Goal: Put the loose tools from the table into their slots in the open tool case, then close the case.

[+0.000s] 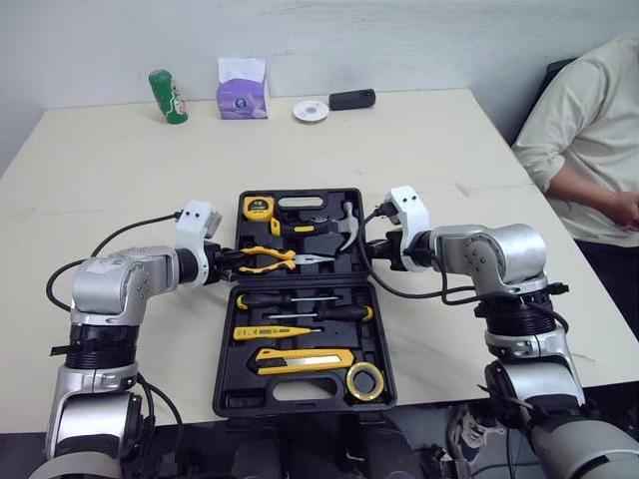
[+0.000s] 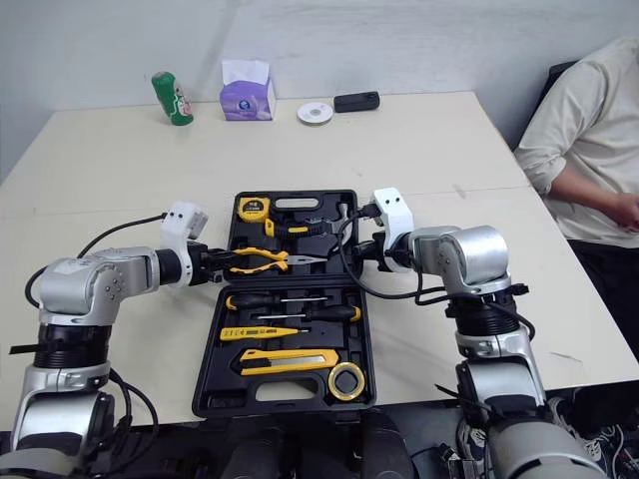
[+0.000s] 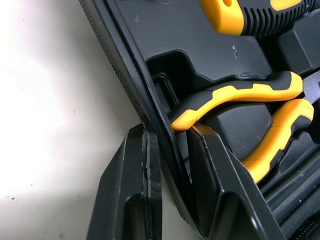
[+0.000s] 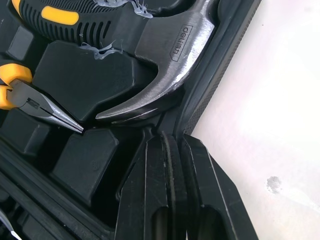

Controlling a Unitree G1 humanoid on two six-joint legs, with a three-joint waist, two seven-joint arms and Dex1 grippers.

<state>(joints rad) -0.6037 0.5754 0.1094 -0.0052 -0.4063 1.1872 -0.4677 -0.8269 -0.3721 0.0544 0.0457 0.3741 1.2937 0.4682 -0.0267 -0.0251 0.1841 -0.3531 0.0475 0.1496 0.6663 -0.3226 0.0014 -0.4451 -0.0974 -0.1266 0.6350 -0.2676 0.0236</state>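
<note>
A pale counter (image 1: 449, 150) stands against a white wall, and a person in a cream shirt (image 1: 584, 130) is seated at the right edge of the frame. The black plastic tool case (image 1: 222, 349) lies open at the centre, one half above the other in the frame. No loose tool is seen on the counter. The yellow-handled pliers (image 1: 265, 259) and the steel claw hammer (image 1: 345, 228) are seated in the upper half.

The step in hand is judged to be the closing. The left gripper (image 1: 226, 261) is placed at centre left, on the left wall of the upper half. Its fingers (image 3: 135, 185) are narrowed on that wall, one outside and one inside. The right gripper (image 1: 373, 249) is placed at the right wall, its fingers pressed almost together on the rim.

Both walls should be raised together and evenly, so that the half is swung over the hinge without twisting. A firm pinch is needed, since the thin rim could slip and the tools could be shaken from their slots.
</note>
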